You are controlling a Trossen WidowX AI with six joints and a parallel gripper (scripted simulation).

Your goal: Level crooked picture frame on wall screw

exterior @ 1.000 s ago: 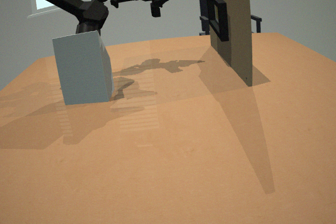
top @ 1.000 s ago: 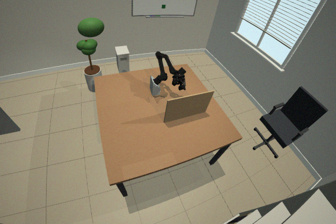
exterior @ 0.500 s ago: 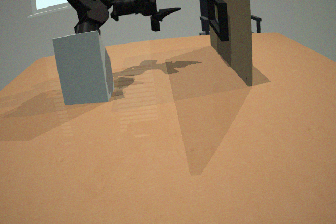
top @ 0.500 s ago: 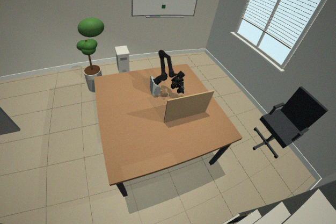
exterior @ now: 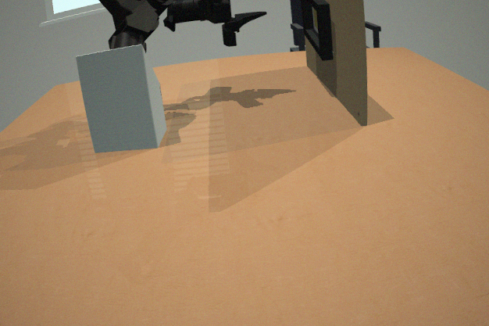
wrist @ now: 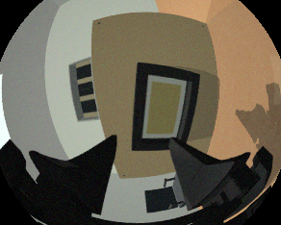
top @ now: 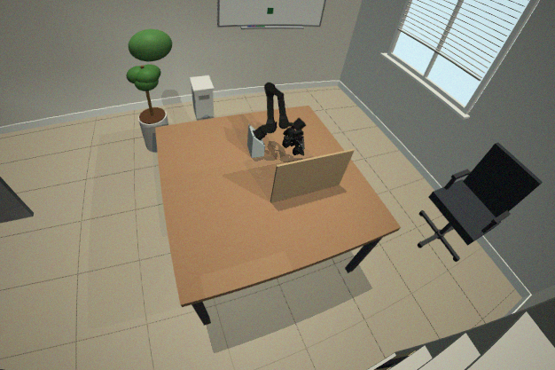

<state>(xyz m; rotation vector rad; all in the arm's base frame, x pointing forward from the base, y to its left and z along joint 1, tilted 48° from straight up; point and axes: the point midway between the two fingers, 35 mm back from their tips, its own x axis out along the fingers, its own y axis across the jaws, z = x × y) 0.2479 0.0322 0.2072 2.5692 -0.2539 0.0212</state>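
The black picture frame [exterior: 325, 34] [wrist: 140, 106] hangs crooked on the upright tan panel [top: 311, 177] [exterior: 347, 37] [wrist: 115, 72]. In the exterior view its far side is higher and its near side lower; in the wrist view, which is turned sideways, it is tilted against the panel's edges. The screw and notched strip are hidden behind it. My gripper [exterior: 265, 1] [wrist: 143, 140] is open and empty. Its fingertips point at the panel, short of the frame, with a gap between. In the wrist view one fingertip overlaps the frame's lower right corner.
A blue-grey block [top: 255, 145] [exterior: 118, 101] stands beside the arm's base on the wooden table [top: 223, 231] [exterior: 256, 259]. The panel's plain back faces the top view. A black office chair [top: 502, 182] stands on the floor beyond the table.
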